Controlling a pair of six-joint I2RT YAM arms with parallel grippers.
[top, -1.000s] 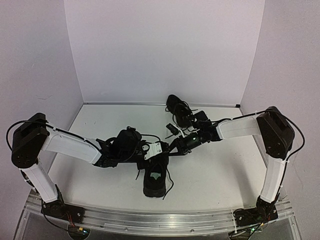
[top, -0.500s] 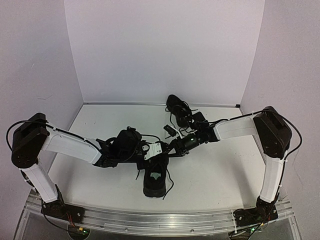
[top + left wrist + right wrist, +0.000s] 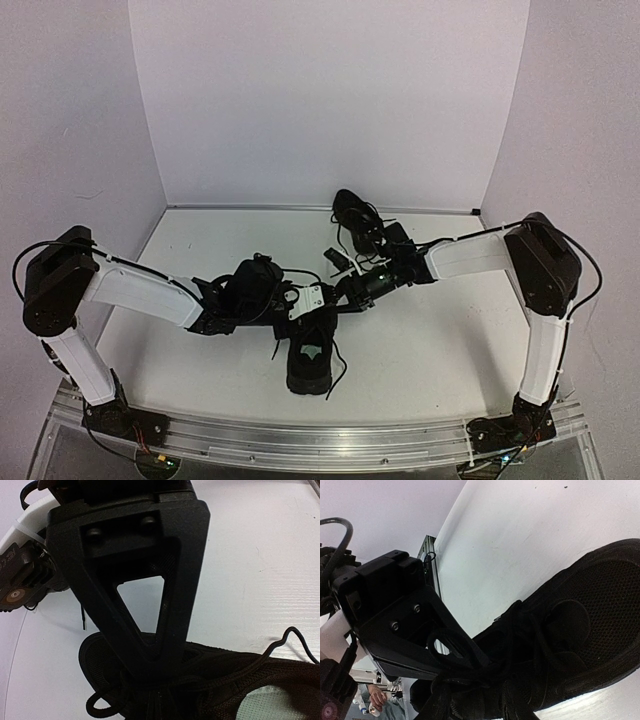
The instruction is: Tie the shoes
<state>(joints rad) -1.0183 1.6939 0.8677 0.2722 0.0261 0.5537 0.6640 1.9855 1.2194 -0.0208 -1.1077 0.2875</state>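
Two black shoes lie on the white table point(image 3: 450, 340). The near shoe point(image 3: 310, 358) sits in the middle with its heel towards the front edge; the far shoe point(image 3: 358, 220) lies by the back wall, laces loose. My left gripper point(image 3: 303, 303) is shut over the near shoe's tongue; in the left wrist view its tips point(image 3: 155, 676) press together into the laces of the near shoe point(image 3: 225, 680), and a lace loop point(image 3: 100, 705) sticks out at lower left. My right gripper point(image 3: 340, 292) comes in from the right, its tips point(image 3: 487, 660) buried among the laces of the near shoe point(image 3: 590, 610); their gap is hidden.
White walls close the table in at the back and both sides. An aluminium rail point(image 3: 320, 440) with the arm bases runs along the front edge. A loose lace end point(image 3: 295, 640) trails on the table beside the near shoe.
My right gripper has slid a little to the left, closer to the left gripper over the near shoe. The left arm and both shoes have stayed put.
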